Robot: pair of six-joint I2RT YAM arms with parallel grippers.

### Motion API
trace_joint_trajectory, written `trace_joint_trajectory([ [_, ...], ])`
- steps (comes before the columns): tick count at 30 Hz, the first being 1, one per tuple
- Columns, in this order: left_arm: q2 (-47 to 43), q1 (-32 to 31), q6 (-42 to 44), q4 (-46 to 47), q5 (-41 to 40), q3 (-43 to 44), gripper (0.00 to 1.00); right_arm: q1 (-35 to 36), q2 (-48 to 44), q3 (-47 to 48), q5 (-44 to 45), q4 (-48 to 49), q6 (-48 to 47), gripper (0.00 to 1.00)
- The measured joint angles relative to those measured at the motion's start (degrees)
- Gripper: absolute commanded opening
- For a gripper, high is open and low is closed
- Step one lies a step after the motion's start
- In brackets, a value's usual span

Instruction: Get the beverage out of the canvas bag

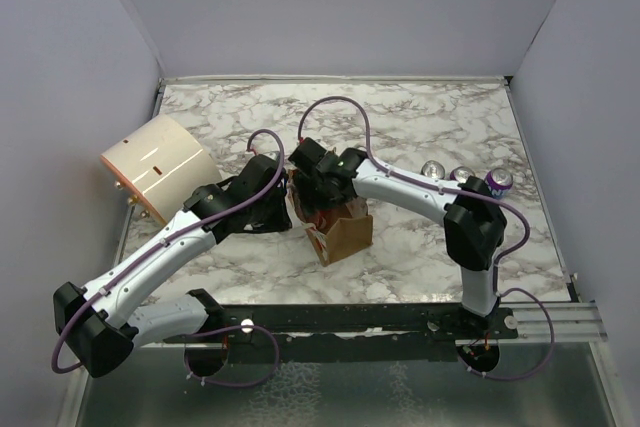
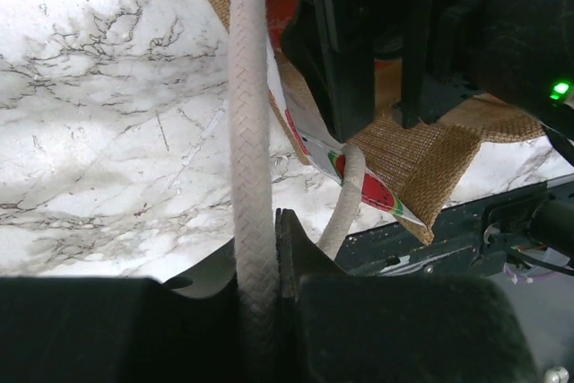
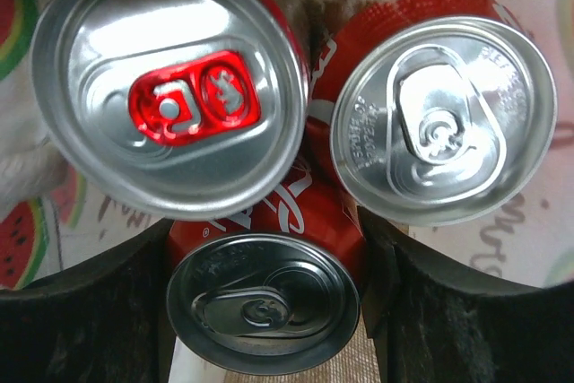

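Two arms reach inward to the canvas bag on the marble table.
The left gripper is clamped on the bag's white rope handle, as only its wrist view shows. The right gripper points down into the bag, jaws wide astride a red can with two others beside it. I cannot tell whether they press it.
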Motion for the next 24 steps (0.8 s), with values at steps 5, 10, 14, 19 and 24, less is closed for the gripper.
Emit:
trace_joint_trajectory([
  [5,0.1,0.0,0.1,0.1,0.1,0.0,0.1,0.0,-2.7,0.0,-0.7,-0.9,-0.8,0.02],
  [10,0.4,0.0,0.1,0.3,0.4,0.0,0.1,0.0,-8.4,-0.7,-1.7,-0.3,-1.7,0.02],
  [14,0.6,0.0,0.1,0.8,0.4,0.0,0.1,0.0,-13.2,-2.2,-2.2,1.5,-2.9,0.02],
  [19,1.4,0.0,0.2,1.1,0.5,0.0,0.1,0.0,-18.9,-5.2,-2.6,4.5,-4.6,0.02],
  [24,1.9,0.0,0.3,1.1,0.6,0.0,0.1,0.0,-29.0,-11.1,-3.7,10.3,-8.0,0.02],
])
